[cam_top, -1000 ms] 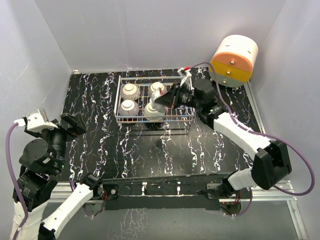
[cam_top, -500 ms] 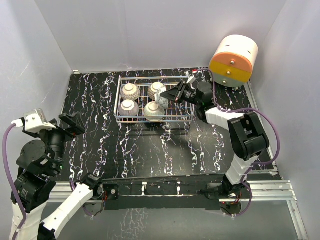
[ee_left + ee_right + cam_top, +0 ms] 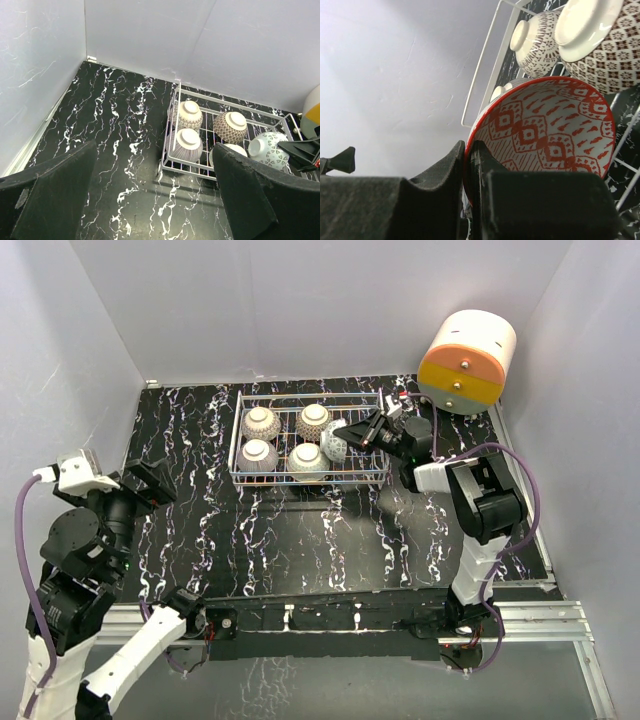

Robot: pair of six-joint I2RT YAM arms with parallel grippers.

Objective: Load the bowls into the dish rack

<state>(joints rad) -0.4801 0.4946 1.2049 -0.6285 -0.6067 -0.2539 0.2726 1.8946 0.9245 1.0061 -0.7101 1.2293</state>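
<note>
Top external: 5 bowls (image 3: 260,422), 1 rack (image 3: 364,468)

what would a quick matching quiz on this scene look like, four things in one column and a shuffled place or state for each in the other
Column A
1 red-patterned round ceramic bowl
2 white wire dish rack
3 round orange-and-cream drawer unit
4 left arm's black fingers

Column B
a holds four upturned bowls
b spread open, gripping nothing
c pinched at the rim by the right arm's fingers
d standing at the far right corner

Pairs: 1-c, 2-a, 3-d, 4-b
</note>
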